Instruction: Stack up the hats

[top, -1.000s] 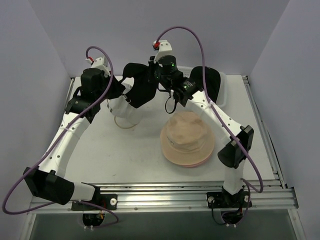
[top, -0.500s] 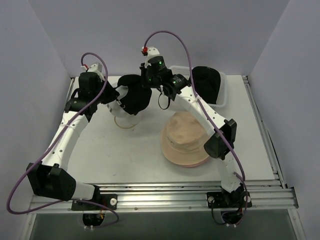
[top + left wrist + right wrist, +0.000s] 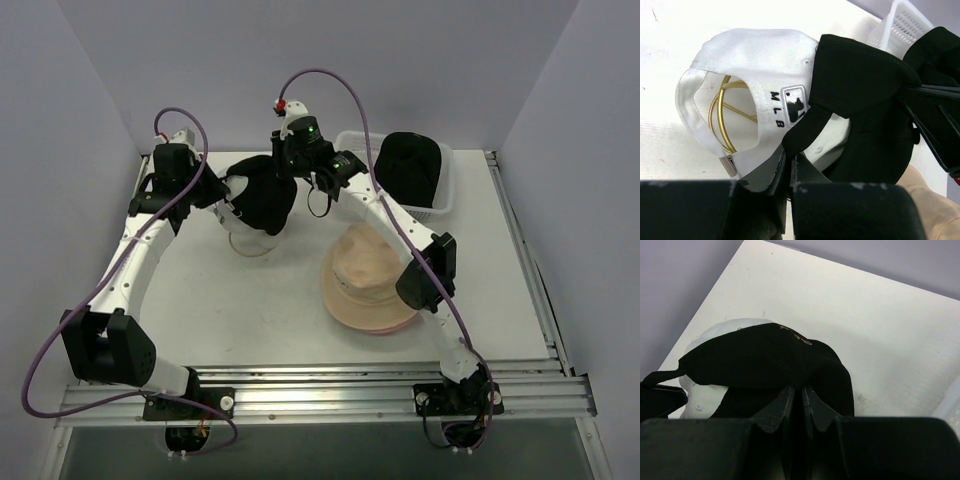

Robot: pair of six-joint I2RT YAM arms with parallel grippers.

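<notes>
A black cap [image 3: 262, 195] hangs between both grippers, draped over a white cap [image 3: 243, 238] that sits on a gold wire frame [image 3: 722, 120]. My left gripper [image 3: 218, 190] is shut on the black cap's edge [image 3: 805, 125]. My right gripper [image 3: 295, 165] is shut on its crown fabric [image 3: 770, 357]. The white cap [image 3: 755, 65] shows an MLB logo. A tan bucket hat [image 3: 372, 272] lies on a pink hat whose brim [image 3: 392, 326] peeks out below it. A black bucket hat [image 3: 410, 165] rests in the basket.
The white mesh basket [image 3: 445, 195] stands at the back right, and its corner shows in the left wrist view [image 3: 900, 25]. Purple walls close in the left, back and right sides. A metal rail [image 3: 350, 385] runs along the near edge.
Both grippers have carried the black cap left and down, onto the white cap. The right arm has stretched further left.
</notes>
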